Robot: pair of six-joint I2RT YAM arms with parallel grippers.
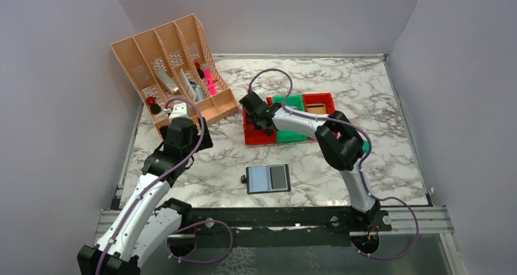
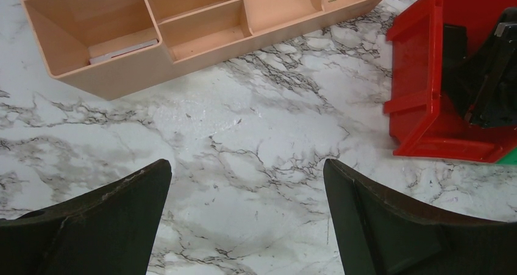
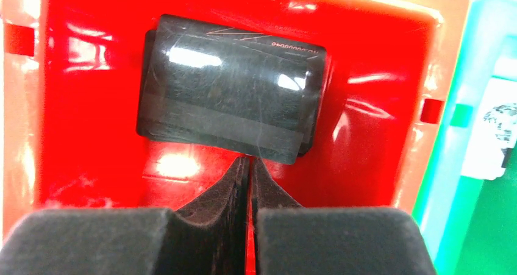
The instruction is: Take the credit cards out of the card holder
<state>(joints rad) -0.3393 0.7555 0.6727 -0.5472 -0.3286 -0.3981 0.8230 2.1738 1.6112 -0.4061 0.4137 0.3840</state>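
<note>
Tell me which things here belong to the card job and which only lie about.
Job: open black bifold card holder; dark glossy plastic credit cards, in the red plastic bin; shut right gripper.
Lying about: peach plastic desk organiser; green plastic bin.

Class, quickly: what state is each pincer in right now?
Left pincer: open, holding nothing.
Right pincer: shut, holding nothing, over the red bin.

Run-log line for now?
right tool: shut, empty, at cards in red bin | left tool: open, empty | card holder: open on table
</note>
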